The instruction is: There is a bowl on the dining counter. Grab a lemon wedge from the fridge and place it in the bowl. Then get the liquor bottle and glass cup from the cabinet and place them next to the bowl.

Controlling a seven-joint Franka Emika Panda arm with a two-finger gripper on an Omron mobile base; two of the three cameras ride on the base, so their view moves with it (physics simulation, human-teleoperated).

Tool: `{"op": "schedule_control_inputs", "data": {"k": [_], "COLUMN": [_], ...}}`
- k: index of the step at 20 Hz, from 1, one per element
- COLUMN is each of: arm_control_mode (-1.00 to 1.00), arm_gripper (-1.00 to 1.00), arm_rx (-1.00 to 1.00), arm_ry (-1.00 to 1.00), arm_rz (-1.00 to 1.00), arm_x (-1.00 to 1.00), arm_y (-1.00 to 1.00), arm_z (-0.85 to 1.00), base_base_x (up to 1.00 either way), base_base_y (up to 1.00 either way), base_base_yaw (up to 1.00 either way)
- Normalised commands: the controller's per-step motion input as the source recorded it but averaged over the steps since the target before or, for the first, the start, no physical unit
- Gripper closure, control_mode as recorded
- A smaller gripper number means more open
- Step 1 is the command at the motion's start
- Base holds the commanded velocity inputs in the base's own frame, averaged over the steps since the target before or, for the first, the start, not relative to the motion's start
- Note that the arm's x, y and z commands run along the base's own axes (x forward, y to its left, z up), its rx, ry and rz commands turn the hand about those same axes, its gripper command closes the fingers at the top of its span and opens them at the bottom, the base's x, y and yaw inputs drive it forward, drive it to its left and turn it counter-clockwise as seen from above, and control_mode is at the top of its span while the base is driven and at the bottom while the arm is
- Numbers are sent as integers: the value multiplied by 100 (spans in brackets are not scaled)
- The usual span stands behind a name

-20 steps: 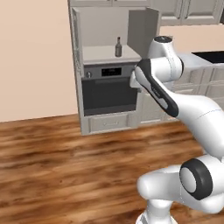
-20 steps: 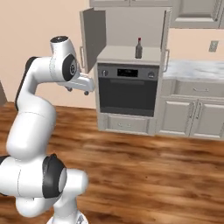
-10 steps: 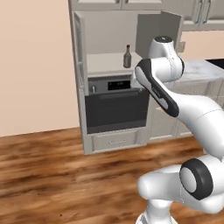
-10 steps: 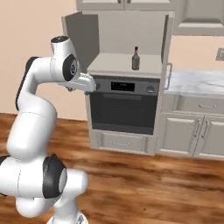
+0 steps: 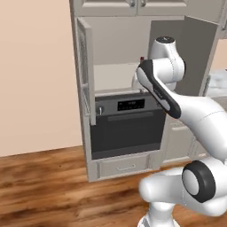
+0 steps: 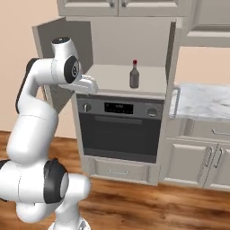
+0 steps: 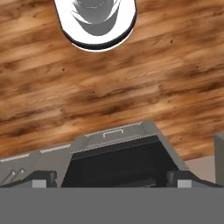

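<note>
Since a second ago: closer now; the base has driven up to the cabinet [image 6: 130, 40] and the whole view has shifted with it, so the oven [image 6: 119, 130] and shelf look larger. Nothing on the shelf seems to have moved.

Tool: the tool [image 7: 111, 177] looks straight down at the wood floor [image 7: 131, 87] and the oven front, its fingers spread as wide as they go, with nothing between them. On the arm it sits just left of the oven's top corner, level with the shelf edge.

Liquor bottle: the liquor bottle [image 6: 134, 74] stands upright on the cabinet shelf directly above the oven, towards the right half, free on all sides. From the left side just its red cap peeks past the arm.

Handling: probably light, rigid and slick, and breakable if tipped. My guess is the body below the shoulder is the place to pinch; the narrow neck would let it swing.

Glass cup: I cannot make one out on the shelf.

Surface: plain beige shelf above the oven, flat and bare around the bottle.

Room: both cabinet doors stand open either side of the oven; a marble bench [image 6: 202, 101] lies to the right of it, a bare peach wall [image 5: 35, 75] to the left.
</note>
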Motion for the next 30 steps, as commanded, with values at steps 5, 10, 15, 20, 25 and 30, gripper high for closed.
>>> {"op": "schedule_control_inputs", "data": {"k": [5, 10, 15, 20, 25, 30], "arm_control_mode": [100, 100, 100, 100, 100, -100], "arm_gripper": [-100, -100, -100, -100, -100, -100], "arm_rx": [0, 0, 0, 0, 0, 0], "arm_ry": [0, 0, 0, 0, 0, -5], "arm_rz": [0, 0, 0, 0, 0, 0], "arm_x": [0, 0, 0, 0, 0, 33], "arm_y": [0, 0, 0, 0, 0, -1], "arm_z": [0, 0, 0, 0, 0, -68], "base_base_x": [98, 75, 52, 42, 44, 0], "base_base_y": [-58, -28, 0, 0, 0, 0], "base_base_yaw": [0, 0, 0, -1, -1, 0]}}
